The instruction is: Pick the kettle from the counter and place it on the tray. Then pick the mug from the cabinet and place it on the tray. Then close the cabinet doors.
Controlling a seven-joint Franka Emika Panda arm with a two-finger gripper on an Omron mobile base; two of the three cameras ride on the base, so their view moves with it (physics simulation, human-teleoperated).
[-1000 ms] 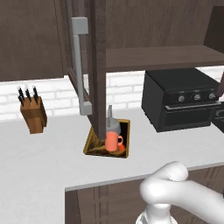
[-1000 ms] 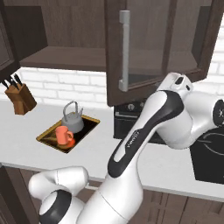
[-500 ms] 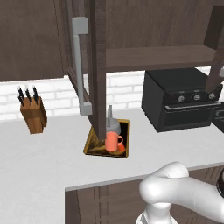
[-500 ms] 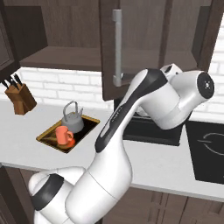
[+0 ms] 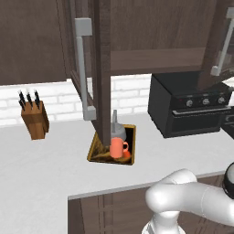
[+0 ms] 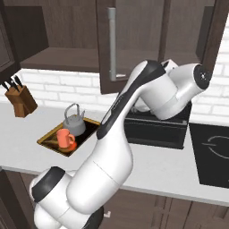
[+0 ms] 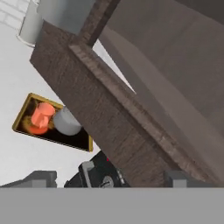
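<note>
The mug and the kettle stood together on the tray, which lay on the white bench below the cabinet. The orange mug sat at the tray's near side with the grey kettle just behind it, the two close enough that contact could not be ruled out. A cabinet door hung open, edge-on to the left base camera, its lower end hiding part of the kettle, its grey bar handle facing left. From the right base camera the white arm arched up from the lower left, its hand raised above the black oven's level, at the open right cabinet door. The hand camera looked down past the door's bottom edge to the tray far below. The claw stood wide open, holding nothing, its tips on either side of the door's edge; contact could not be judged. A knife block stood at the bench's left end, well apart from the tray.
</note>
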